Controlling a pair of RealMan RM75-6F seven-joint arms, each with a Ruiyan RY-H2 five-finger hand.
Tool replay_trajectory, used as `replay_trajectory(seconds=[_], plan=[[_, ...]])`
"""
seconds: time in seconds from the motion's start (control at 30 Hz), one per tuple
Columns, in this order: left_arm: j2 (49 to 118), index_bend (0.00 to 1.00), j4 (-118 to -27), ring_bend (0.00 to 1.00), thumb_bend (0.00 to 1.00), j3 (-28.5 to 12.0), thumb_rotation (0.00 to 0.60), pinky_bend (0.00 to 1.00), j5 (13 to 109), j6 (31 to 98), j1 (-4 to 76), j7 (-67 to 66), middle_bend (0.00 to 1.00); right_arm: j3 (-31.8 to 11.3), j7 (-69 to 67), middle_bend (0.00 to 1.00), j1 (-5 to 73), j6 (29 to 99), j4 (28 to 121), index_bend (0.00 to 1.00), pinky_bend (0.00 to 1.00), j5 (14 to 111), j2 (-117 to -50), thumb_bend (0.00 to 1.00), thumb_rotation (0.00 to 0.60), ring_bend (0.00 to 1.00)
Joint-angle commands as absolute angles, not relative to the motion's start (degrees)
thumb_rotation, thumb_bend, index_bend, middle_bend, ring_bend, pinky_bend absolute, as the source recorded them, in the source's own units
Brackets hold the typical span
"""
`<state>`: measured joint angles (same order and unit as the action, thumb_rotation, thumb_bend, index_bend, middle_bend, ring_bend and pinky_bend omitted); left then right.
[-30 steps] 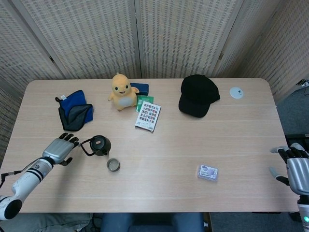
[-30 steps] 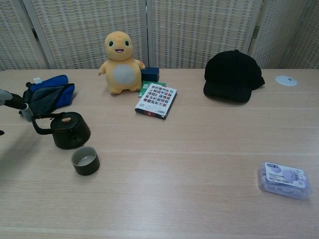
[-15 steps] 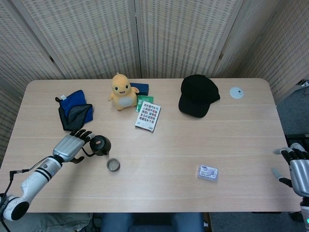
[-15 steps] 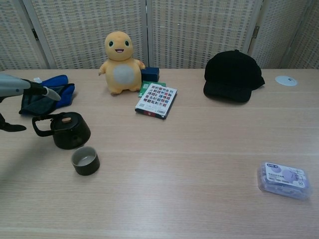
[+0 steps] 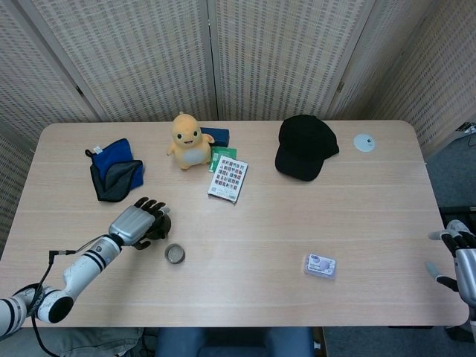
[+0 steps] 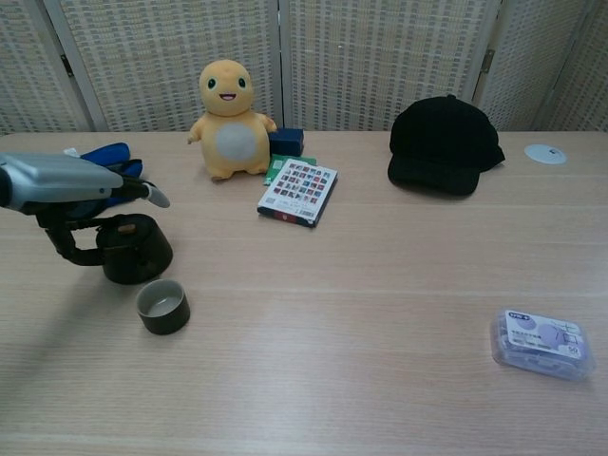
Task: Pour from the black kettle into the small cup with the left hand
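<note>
Pale woven screens stand behind a light wooden table (image 5: pixel 357 216). Near its front left sits the black kettle (image 6: pixel 133 249), upright, its loop handle pointing toward the left edge, so its long axis runs side to side across the table. The spout cannot be made out. The left hand (image 5: pixel 137 222) hangs over the kettle and its handle, fingers spread forward above the lid; whether it grips the handle I cannot tell. The small cup (image 6: pixel 162 306) stands upright just in front of the kettle, apart from it. The right hand (image 5: pixel 460 256) shows at the table's right edge, fingers apart, holding nothing. A booklet (image 6: pixel 298 191) carries a grid of small pictures; its writing is unreadable.
</note>
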<state>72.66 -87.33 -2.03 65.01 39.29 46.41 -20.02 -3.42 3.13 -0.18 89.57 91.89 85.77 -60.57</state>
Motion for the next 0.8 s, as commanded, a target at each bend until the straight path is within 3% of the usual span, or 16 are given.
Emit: replay_trajectory(seconds=[0.03, 0.8], plan=[[73.81, 0.06, -86.35, 0.01, 0.29, -2.38, 0.6, 0.0, 63.7, 39.23, 47.1, -20.68, 0.04, -3.41, 2.92, 0.38, -0.3, 89.71, 91.86, 0.38, 0.38, 85.83, -60.43, 0.17, 0.6, 0.31], [81.31, 0.11, -81.71, 0.03, 0.28, -5.12, 0.6, 0.0, 53.3, 41.49, 51.02, -23.33, 0.04, -3.32, 1.75, 0.38, -1.12, 90.17, 91.27, 0.38, 0.38, 85.85, -60.13, 0.17, 0.6, 0.31]])
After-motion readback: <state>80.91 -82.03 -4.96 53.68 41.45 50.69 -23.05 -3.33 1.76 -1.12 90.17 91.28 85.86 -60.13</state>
